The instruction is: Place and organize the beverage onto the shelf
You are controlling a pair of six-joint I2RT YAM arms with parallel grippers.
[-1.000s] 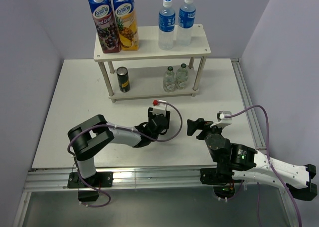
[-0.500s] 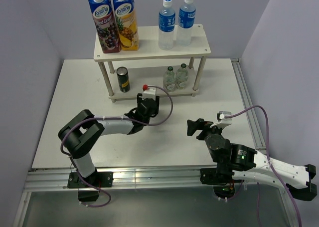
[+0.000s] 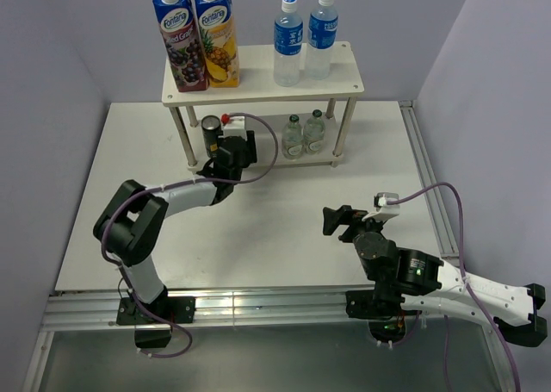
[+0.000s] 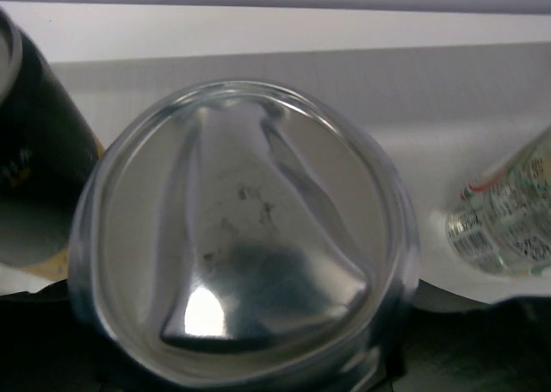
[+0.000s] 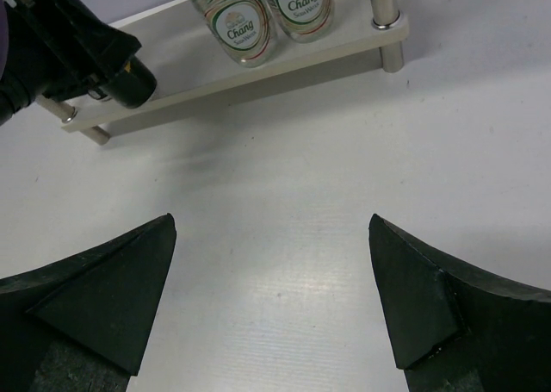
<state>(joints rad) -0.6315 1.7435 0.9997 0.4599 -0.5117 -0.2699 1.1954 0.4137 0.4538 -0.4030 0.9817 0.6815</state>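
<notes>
White table top [image 3: 284, 237], pale lilac walls [image 3: 52, 47] on three sides. Cream-white two-tier shelf [image 3: 344, 82] on thin round legs stands toward the far edge of the table.

Upper board, left end: two tall blue juice cartons [image 3: 195, 34], upright, side by side and touching.

Lower board, left end: standing can [image 3: 211, 133], dark body with a silver top, upright near the front-left leg.

Left gripper [image 3: 231, 153] is at the front edge of the lower board, just right of the standing can, arm stretched forward from its base. It is clamped on the held can [image 4: 245, 237], a second dark can. The can's silver end faces the wrist camera and fills most of that view. There the standing can sits just beside it on the left, and a clear bottle lies farther right with a gap between. Cannot tell whether the held can touches the board.

Lower board, right half: two short bottles [image 3: 293, 137], clear with dark caps, upright and close together, clear of the left gripper.

Upper board, right half: two water bottles [image 3: 288, 43], clear with blue labels and blue caps, upright, close together.

Right gripper [image 3: 338, 220] is held high over bare table, well in front of the shelf. Its fingers are spread wide with nothing between them.
</notes>
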